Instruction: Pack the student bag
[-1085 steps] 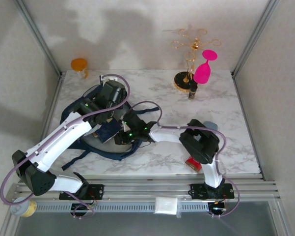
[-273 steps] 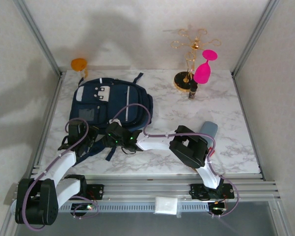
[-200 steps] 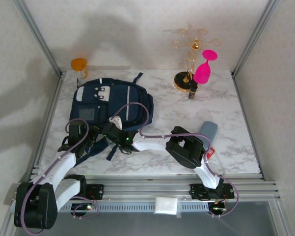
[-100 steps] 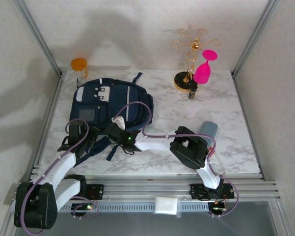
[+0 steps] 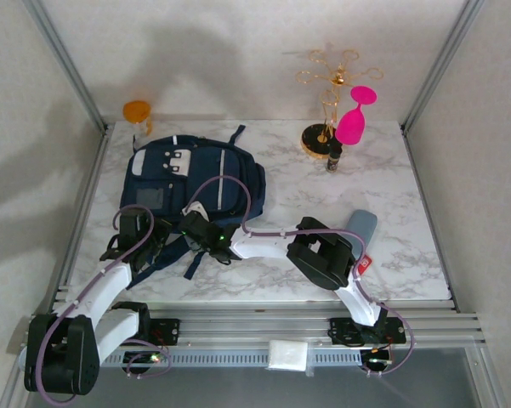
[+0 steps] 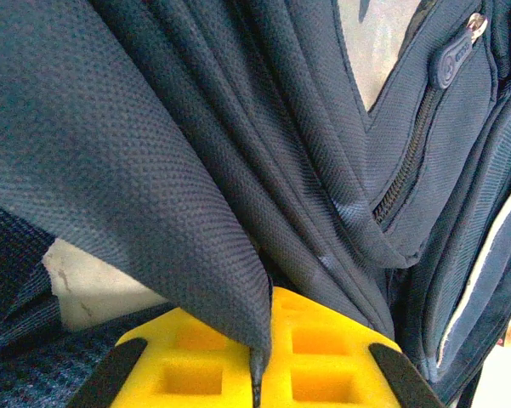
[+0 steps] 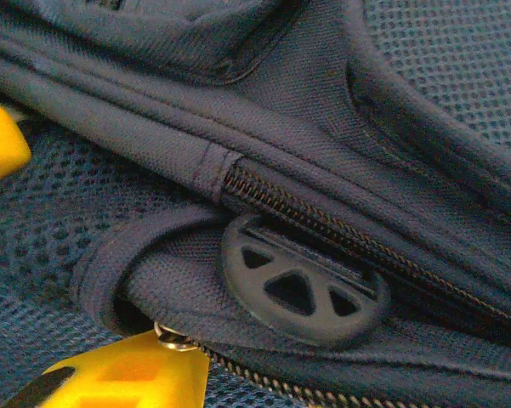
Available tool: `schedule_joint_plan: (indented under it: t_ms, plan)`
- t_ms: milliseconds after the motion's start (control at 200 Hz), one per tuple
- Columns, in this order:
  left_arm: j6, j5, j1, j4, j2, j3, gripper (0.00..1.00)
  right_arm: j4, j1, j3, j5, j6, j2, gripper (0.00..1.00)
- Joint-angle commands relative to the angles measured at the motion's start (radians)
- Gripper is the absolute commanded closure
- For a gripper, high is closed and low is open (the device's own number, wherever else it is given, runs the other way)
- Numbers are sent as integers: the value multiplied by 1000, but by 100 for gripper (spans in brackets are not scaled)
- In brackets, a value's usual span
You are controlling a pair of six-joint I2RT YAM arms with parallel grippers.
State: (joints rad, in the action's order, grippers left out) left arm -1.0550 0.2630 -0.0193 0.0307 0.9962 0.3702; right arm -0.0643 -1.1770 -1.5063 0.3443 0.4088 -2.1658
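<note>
Marble table (image 5: 391,195) — left fingers (image 6: 195,365) pinch a student bag (image 5: 195,161) fold; right fingers (image 7: 119,374) flank its zipper pull (image 7: 302,289) — grip unclear.

the student bag (image 5: 195,174) lies left on the table (image 5: 408,229), the stand (image 5: 323,136) behind, rightward.

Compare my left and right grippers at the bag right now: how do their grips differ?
The left gripper is shut, pinching a fold of the bag's navy fabric. The right gripper has its fingers apart, clamping nothing I can see. The left sits at loose cloth, while the right sits beside the round black zipper pull, one finger touching its metal ring. Both have yellow fingers and work at the bag's near edge.
</note>
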Motion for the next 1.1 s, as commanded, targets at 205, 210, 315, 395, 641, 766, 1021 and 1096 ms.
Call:
schedule_joint_plan:
  t_ms: [205,210,315,395,641,766,1021,1096]
  plan:
    - [36,-16,-9,12,7,53,100,183,13,181,18,-184,121,71]
    - [35,-16,-9,13,6,52,100,189,15,187,16,-187,122,71]
    - [32,-19,-9,10,0,48,100,327,28,262,-42,-290,132,77]
    - [27,-16,-10,2,-4,44,100,383,26,268,-54,-356,112,77]
    - [38,-16,-7,12,1,54,100,492,23,303,-198,-438,112,67]
    - [41,-14,-8,13,-1,56,100,525,-2,373,-158,-430,139,66]
    - [39,-22,-7,12,-6,47,100,613,-33,363,-54,-353,88,56]
    - [38,-21,-7,11,-6,47,100,653,-35,345,-40,-341,68,55]
